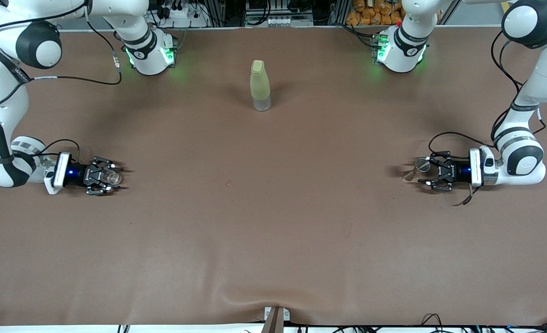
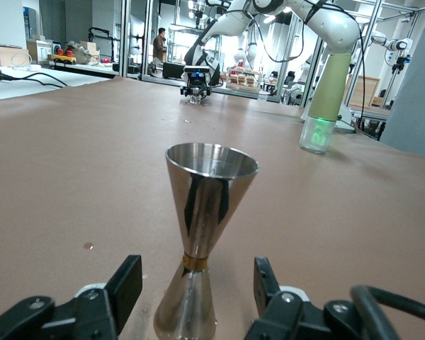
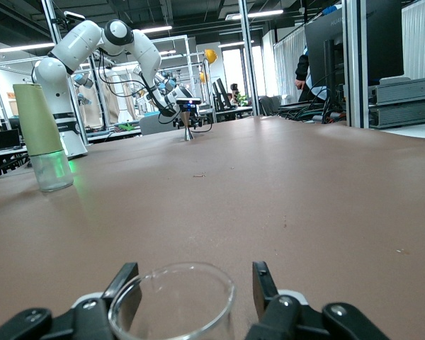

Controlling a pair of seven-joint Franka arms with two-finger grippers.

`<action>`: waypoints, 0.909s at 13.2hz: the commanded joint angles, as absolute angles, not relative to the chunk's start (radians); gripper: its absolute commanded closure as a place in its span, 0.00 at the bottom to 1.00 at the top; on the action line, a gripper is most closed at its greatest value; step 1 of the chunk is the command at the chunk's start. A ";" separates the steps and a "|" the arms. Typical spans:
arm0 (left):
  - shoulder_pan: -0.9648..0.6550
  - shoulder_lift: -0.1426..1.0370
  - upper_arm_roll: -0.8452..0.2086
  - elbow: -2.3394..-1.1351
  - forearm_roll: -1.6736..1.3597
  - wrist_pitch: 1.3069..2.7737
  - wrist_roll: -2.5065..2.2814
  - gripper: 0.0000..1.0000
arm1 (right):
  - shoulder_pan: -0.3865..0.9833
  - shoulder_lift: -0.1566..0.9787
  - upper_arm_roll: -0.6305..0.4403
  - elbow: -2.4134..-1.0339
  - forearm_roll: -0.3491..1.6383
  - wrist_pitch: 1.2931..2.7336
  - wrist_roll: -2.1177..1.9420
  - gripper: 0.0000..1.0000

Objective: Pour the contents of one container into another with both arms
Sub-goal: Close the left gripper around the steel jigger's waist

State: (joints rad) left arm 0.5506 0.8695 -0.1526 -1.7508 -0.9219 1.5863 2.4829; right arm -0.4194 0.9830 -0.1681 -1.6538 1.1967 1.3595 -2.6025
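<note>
Two claws low on worktop [image 1: 273,240]. Right claw [image 1: 108,176] spread round glass cup [image 1: 110,176]: fragile, slippery, not gripped. Left claw [image 1: 425,172] unclosed round measure [image 1: 417,169]: rigid, waist favoured.

Both arms low, wrists level. Left gripper [image 1: 422,174] at left arm's end, jaws parted. Right gripper [image 1: 111,176] at right arm's end, jaws parted.
</note>
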 commanded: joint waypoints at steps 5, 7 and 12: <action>0.532 0.861 -0.152 -1.782 -0.968 1.617 2.502 0.28 | -0.452 0.997 -0.166 -1.608 1.209 1.339 -2.586 0.21; 0.531 0.859 -0.152 -1.782 -0.971 1.618 2.502 0.42 | -0.462 0.997 -0.166 -1.603 1.207 1.341 -2.588 0.20; 0.529 0.856 -0.152 -1.782 -0.971 1.623 2.502 0.47 | -0.475 0.997 -0.167 -1.603 1.201 1.341 -2.588 0.04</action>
State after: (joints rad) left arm 0.5350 0.8695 -0.1534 -1.7647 -0.9453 1.6086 2.4830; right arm -0.4520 0.9830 -0.1768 -1.6270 1.1967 1.3582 -2.6024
